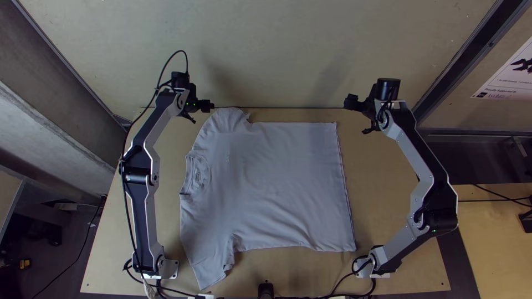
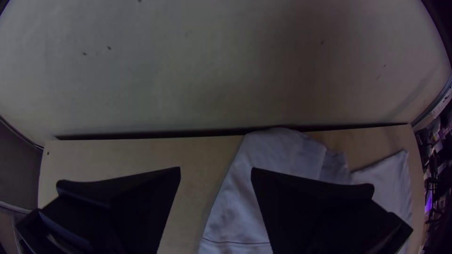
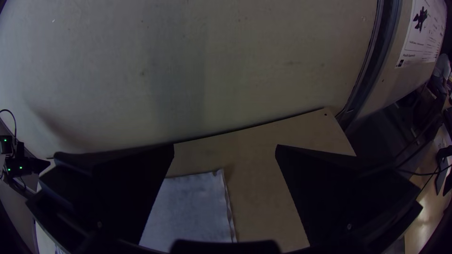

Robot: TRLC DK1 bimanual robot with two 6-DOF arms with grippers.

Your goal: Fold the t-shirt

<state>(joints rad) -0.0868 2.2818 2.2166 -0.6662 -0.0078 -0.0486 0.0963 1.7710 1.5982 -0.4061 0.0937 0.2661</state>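
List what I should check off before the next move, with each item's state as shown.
1. T-shirt spread on the table, unfolded: ok.
2. Collar toward the left arm, hem toward the right: ok.
3. Far sleeve clear of the table's far edge: not ok, it reaches that edge.
4. Left gripper, beside the far sleeve, jaws open and holding no cloth: ok.
5. Right gripper, near the far hem corner, jaws open and holding no cloth: ok.
6. Underside free of creases: cannot tell, hidden.
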